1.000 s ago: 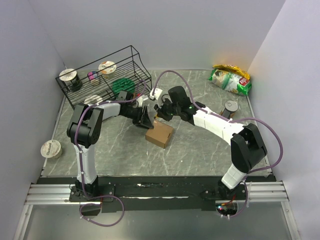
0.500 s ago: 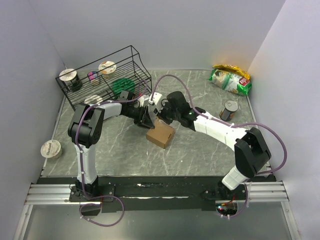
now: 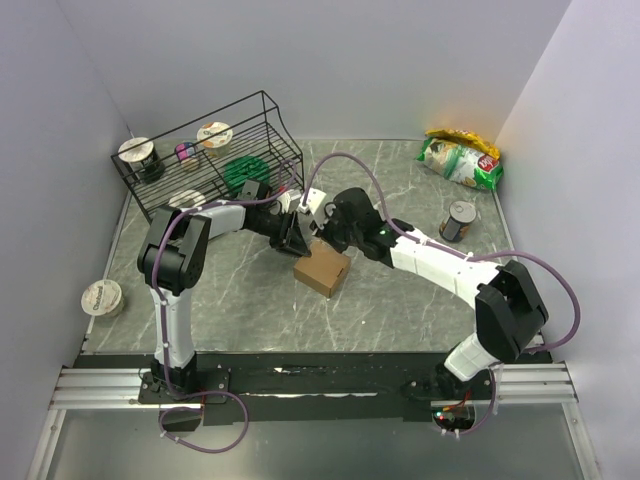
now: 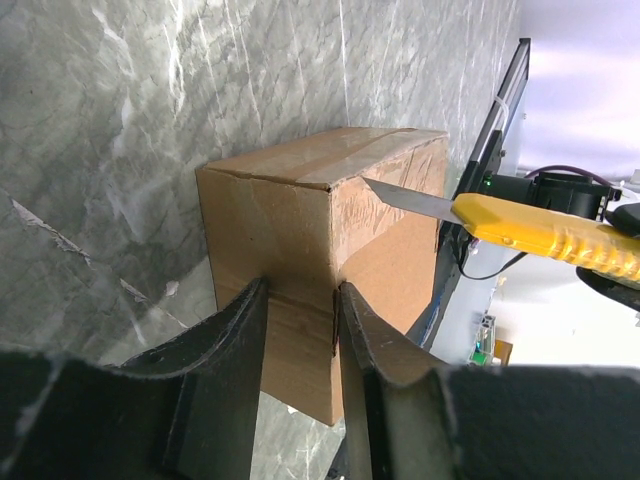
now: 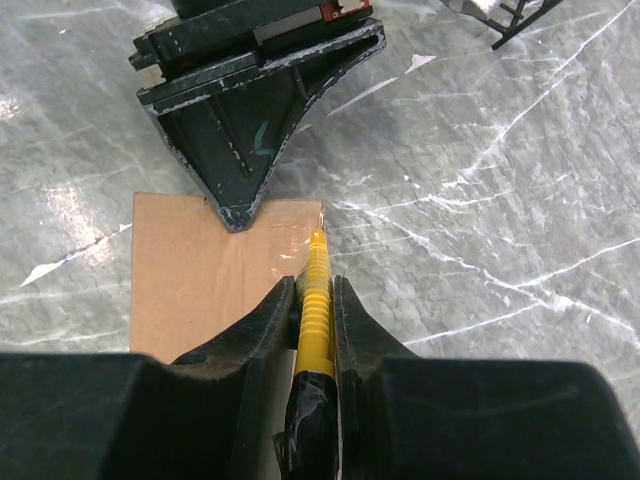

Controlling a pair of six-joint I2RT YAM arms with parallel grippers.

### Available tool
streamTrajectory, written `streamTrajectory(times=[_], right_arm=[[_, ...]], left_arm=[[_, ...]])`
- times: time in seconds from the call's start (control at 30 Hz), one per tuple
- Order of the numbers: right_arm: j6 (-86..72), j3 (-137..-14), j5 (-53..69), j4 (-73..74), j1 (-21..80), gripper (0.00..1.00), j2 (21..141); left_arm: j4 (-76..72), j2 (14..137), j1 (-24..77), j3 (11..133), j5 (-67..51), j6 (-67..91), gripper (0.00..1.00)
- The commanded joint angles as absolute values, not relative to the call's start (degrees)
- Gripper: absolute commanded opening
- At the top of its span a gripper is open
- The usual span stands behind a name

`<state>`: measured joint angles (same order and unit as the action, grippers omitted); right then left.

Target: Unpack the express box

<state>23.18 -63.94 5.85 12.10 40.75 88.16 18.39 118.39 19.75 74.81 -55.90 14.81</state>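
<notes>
Left jaws pinching the express box mid-desk, right jaws clamped on a yellow knife — wire rack just behind. Blade at the taped corner plain from left wrist, hidden from above.

The box is plain brown, glossy tape along one edge. The knife is yellow, its blade grey. The bench is grey marble veined white. At 1 o'clock the bag is green and yellow, perhaps with red. The fingers are black.
</notes>
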Motion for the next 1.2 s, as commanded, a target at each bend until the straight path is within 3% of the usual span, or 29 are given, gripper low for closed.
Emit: streamTrajectory(times=[0.0,0.33,0.9,1.17], right_arm=[[24.4,-62.3,5.3,16.7,41.0,0.0,86.0],[24.8,-60.4,4.9,17.6,40.8,0.0,83.9],[30.7,-54.8,8.2,18.9,39.0,0.0,78.2],[28.7,-66.8,16.1,16.5,36.9,0.0,81.5]], left_arm=[[18.0,121.0,20.0,74.8,-47.5,14.1,0.14],[17.8,121.5,20.0,74.7,-46.8,14.3,0.06],[17.8,122.3,20.3,74.9,-47.5,14.1,0.03],[17.9,122.2,20.9,75.1,-48.0,13.6,0.04]])
